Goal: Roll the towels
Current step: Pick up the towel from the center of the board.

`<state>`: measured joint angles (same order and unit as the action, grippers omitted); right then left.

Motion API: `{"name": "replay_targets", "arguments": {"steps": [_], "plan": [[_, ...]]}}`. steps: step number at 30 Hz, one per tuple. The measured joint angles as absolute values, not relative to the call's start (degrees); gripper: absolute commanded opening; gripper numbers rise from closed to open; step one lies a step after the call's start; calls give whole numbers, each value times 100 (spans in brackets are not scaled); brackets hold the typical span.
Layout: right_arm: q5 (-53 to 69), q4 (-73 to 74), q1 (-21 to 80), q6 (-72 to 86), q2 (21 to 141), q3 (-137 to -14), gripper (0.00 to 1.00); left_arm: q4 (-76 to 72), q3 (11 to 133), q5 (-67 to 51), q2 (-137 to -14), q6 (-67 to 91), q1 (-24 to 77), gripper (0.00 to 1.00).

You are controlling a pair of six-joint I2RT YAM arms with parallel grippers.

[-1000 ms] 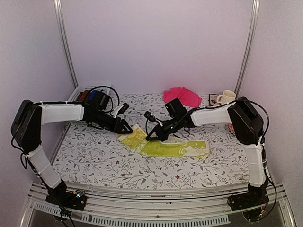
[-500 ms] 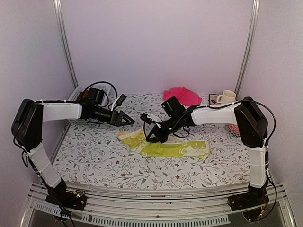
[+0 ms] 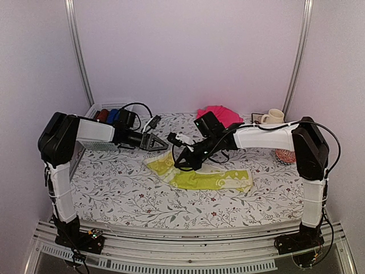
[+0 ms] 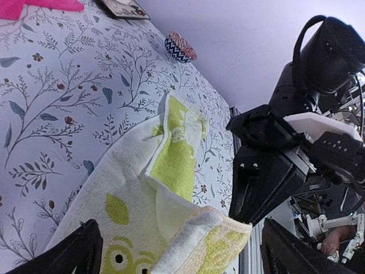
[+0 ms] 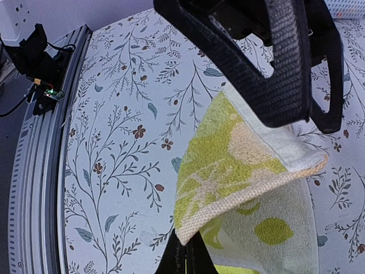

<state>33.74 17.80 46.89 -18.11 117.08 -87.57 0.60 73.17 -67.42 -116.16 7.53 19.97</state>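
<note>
Pinching the lifted left end of the yellow towel (image 3: 201,178) with the right end effector (image 3: 181,165), left end effector (image 3: 164,144) spread empty nearby. Soft, light, floppy; best taken by the hem.

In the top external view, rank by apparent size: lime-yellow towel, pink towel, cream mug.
1. lime-yellow towel, largest.
2. pink towel, partly hidden behind the right arm.
3. cream mug, smallest.
Both sit farther back, but the order holds.
</note>
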Motion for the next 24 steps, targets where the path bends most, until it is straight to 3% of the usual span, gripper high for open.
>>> {"name": "replay_targets", "arguments": {"steps": [8, 21, 24], "plan": [[3317, 1804, 4689, -1846, 11668, -8744, 2, -115, 7448, -7343, -11931, 770, 2051, 89], [3221, 1806, 4689, -1892, 11668, -8737, 2, -458, 7470, -8219, -12014, 945, 2272, 58], [3188, 1806, 4689, -1894, 11668, -8737, 2, -493, 7470, -8232, -12014, 967, 2272, 56]]}}
